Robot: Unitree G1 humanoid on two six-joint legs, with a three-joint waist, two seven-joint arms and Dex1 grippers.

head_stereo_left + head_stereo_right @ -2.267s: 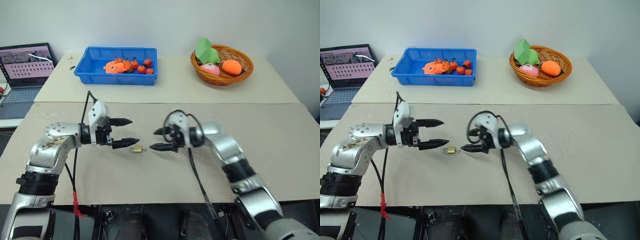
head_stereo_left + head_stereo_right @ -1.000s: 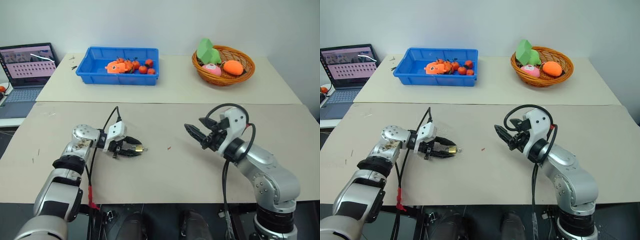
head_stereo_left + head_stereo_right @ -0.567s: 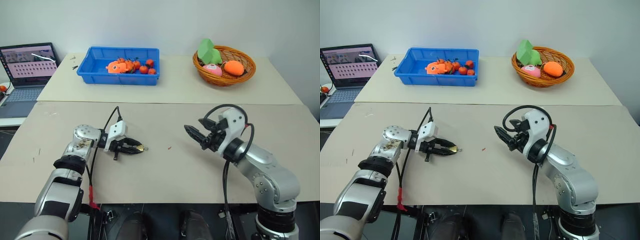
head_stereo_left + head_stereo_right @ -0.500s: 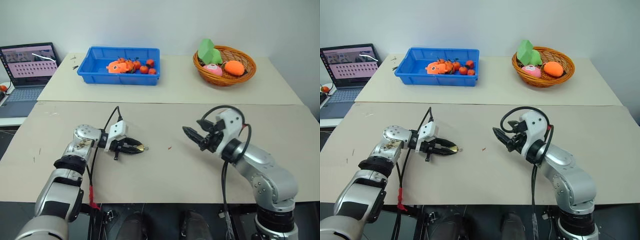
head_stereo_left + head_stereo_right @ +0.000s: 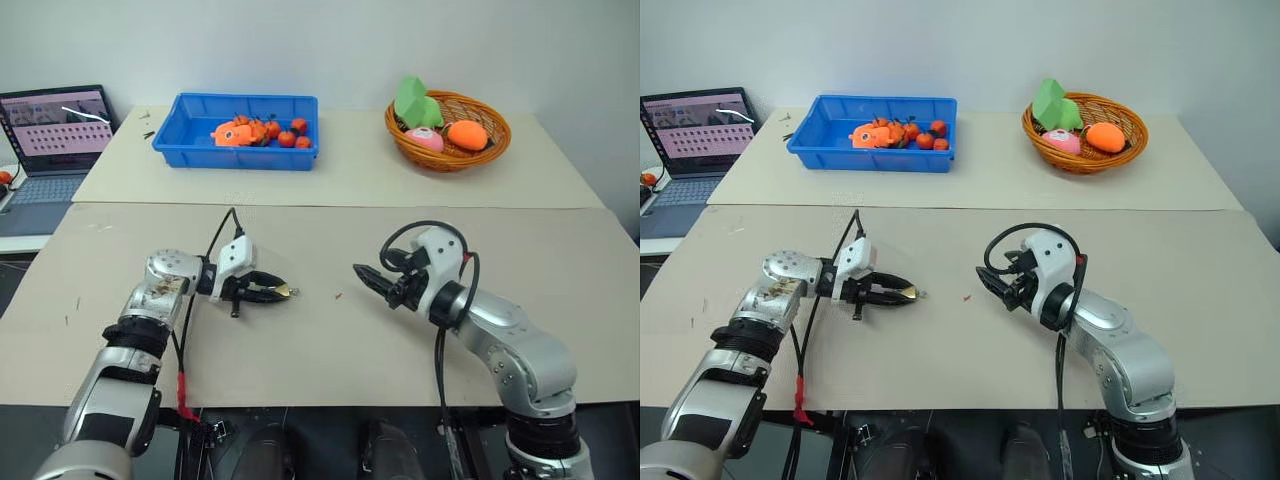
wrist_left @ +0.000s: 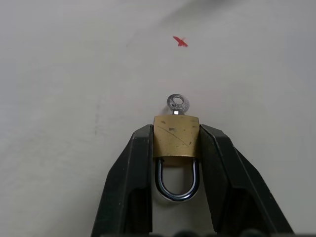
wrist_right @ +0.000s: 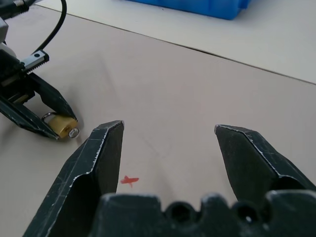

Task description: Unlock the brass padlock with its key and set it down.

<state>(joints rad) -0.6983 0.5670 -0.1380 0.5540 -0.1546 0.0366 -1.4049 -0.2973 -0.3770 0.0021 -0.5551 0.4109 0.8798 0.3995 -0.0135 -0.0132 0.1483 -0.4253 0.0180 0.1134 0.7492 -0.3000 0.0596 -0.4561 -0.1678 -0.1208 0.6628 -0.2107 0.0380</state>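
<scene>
At the far left we see a laptop with its screen lit, though we cannot read any of the writing on it. Next along the back of the table sits a blue tray holding small orange and red pieces. In front, our left gripper clamps the padlock by the two sides of its brass body, just above the tabletop. The shackle points back between the fingers and looks closed. The key sits in the keyhole, its round bow sticking out past the fingertips. We make out no brand or lettering on the lock. A small red mark lies on the table between the two grippers. Our right gripper hangs to its right with its fingers spread wide and nothing between them, pointing toward the lock. At the back right stands a wicker basket with green, pink and orange items.
</scene>
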